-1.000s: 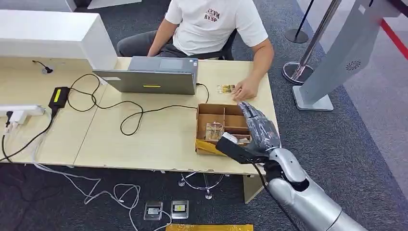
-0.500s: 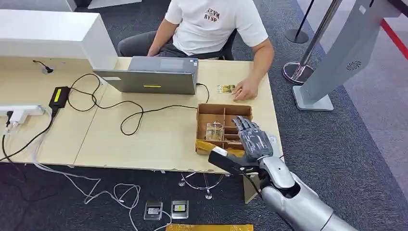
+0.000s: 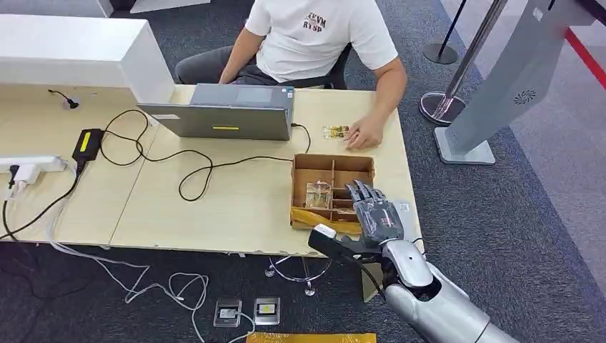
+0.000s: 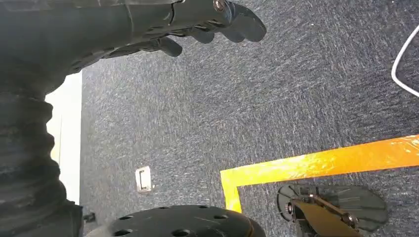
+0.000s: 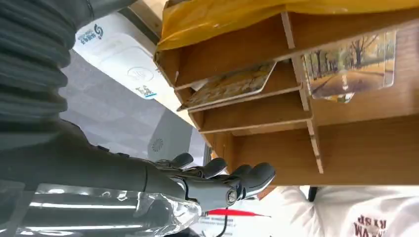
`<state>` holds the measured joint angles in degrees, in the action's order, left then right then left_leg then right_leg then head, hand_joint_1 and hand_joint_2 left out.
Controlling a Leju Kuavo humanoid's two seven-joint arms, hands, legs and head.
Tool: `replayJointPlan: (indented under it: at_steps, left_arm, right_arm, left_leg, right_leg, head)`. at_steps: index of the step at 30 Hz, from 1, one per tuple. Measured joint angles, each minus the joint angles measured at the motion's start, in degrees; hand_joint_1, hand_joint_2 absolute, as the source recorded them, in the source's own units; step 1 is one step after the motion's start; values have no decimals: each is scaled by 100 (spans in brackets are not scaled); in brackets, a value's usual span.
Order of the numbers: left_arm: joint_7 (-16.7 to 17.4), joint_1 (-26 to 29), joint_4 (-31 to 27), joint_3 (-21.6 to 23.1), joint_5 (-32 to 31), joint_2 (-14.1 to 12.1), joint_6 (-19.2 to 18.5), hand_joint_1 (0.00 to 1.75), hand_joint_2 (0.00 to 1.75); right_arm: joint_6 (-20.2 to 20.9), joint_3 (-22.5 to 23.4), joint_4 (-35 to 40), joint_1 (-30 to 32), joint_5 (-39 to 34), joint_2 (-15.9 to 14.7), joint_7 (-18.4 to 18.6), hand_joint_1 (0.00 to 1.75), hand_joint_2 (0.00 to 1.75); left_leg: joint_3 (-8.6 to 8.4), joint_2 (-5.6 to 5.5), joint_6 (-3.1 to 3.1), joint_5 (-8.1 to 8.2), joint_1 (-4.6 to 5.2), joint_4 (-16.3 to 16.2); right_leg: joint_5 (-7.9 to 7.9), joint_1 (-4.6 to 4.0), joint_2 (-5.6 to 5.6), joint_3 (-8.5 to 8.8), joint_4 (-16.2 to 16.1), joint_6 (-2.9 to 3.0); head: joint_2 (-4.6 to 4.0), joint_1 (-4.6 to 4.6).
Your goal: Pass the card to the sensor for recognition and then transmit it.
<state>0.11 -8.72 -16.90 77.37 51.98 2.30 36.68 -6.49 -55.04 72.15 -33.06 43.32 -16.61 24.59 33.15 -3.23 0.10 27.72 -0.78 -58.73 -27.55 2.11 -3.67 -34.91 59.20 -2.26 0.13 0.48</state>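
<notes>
The right hand [image 3: 373, 218] hangs over the near right corner of the brown cardboard divided box [image 3: 304, 166], fingers spread and straight, gripping nothing, thumb jutting out to the side. Just beyond the fingertips, a clear-edged card with an autumn-tree picture [image 5: 350, 66] stands in one slot, and another printed card [image 5: 232, 85] lies flat in the neighbouring slot. A white card-reader sensor [image 5: 121, 64] sits beside the box, mostly hidden behind the hand from above. The left hand [image 4: 197, 22] hangs over grey carpet, fingers loosely curled, empty. Across the table, a person's hand [image 3: 364, 134] rests beside a small card [image 3: 334, 131], its print too small to read.
</notes>
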Motion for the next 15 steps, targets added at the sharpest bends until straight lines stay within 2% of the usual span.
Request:
replayJointPlan:
  at_steps: [3, 6, 8, 15]
  left_arm:
    - [0, 1, 0, 0, 0, 0, 0, 0, 0]
    - [0, 78, 0, 0, 9, 2, 52, 0, 0]
    - [0, 89, -15, 2, 4, 122, 50, 0, 0]
    - [0, 97, -17, 2, 28, 140, 48, 0, 0]
  right_arm:
    - [-11, 0, -2, 1, 9, 0, 2, 0, 175]
    - [-469, 78, -79, 23, 472, 4, 116, 0, 175]
    - [-638, 173, -157, 60, 596, 4, 109, 0, 175]
    - [-752, 241, -238, 84, 704, 20, -31, 0, 175]
  left_leg:
    - [0, 0, 0, 0, 0, 0]
    - [-1, 1, 0, 0, 0, 0]
    - [1, 9, 0, 0, -4, 0]
    - [1, 9, -1, 0, -11, 0]
  right_leg:
    - [0, 0, 0, 0, 0, 0]
    - [0, 0, -1, -1, -1, 0]
    - [1, -6, -1, -1, -6, -1]
    - [1, -12, -1, -1, -5, 0]
  head:
    - [0, 0]
    - [0, 0]
    - [0, 4]
    - [2, 0]
